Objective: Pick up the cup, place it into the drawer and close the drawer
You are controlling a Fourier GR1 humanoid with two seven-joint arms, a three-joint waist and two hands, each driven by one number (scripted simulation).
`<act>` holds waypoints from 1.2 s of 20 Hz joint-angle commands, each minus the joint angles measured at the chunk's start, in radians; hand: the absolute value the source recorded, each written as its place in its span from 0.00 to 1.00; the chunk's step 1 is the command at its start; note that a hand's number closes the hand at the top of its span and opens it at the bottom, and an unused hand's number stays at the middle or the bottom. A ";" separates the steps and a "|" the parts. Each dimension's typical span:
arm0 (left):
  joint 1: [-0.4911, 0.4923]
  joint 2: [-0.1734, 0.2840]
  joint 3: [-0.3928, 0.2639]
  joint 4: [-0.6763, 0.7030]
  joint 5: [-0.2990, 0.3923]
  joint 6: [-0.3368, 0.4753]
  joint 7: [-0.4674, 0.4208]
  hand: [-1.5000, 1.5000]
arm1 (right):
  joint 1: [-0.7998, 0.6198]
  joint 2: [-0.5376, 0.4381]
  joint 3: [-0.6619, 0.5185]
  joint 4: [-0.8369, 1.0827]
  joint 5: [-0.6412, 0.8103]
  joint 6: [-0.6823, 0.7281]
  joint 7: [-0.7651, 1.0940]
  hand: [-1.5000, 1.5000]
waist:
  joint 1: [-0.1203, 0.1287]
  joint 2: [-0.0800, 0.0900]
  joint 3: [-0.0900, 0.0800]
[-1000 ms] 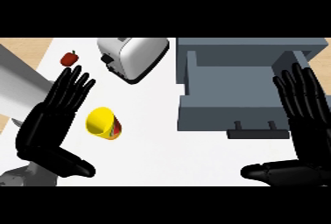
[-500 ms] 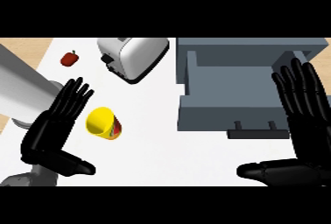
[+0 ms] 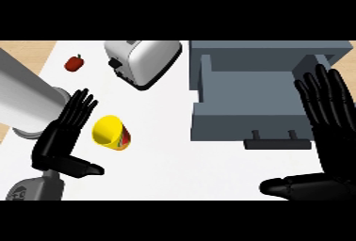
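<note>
**Cup Pickup: Approach Stage**

The cup (image 3: 111,133) stands upright on the white surface (image 3: 181,164), just beside the left hand (image 3: 64,136), which is held wide with fingers straight and holds nothing. The right hand (image 3: 327,122) is likewise spread flat, over the right part of the open drawer (image 3: 243,94). The grasp is judged not yet made. Next, the left fingers must be curled round the cup.
</note>
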 commanded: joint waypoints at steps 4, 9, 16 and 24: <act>-0.078 0.011 0.013 0.286 -0.090 -0.030 -0.189 0.00 | -0.018 -0.019 -0.029 -0.033 -0.043 0.015 0.055 0.00 | -0.004 0.000 0.000; -0.066 0.023 0.015 0.231 -0.074 -0.027 -0.127 0.00 | 0.036 -0.019 -0.051 -0.043 -0.067 0.045 0.022 0.00 | -0.001 -0.001 0.000; -0.162 0.039 0.045 0.520 -0.130 -0.031 -0.309 0.00 | -0.006 -0.016 -0.033 0.000 -0.035 0.044 0.014 0.00 | -0.003 0.000 0.000; -0.253 0.063 0.056 0.783 -0.190 -0.027 -0.492 0.00 | -0.054 0.009 -0.008 0.035 0.013 0.002 0.023 0.00 | -0.003 0.001 0.000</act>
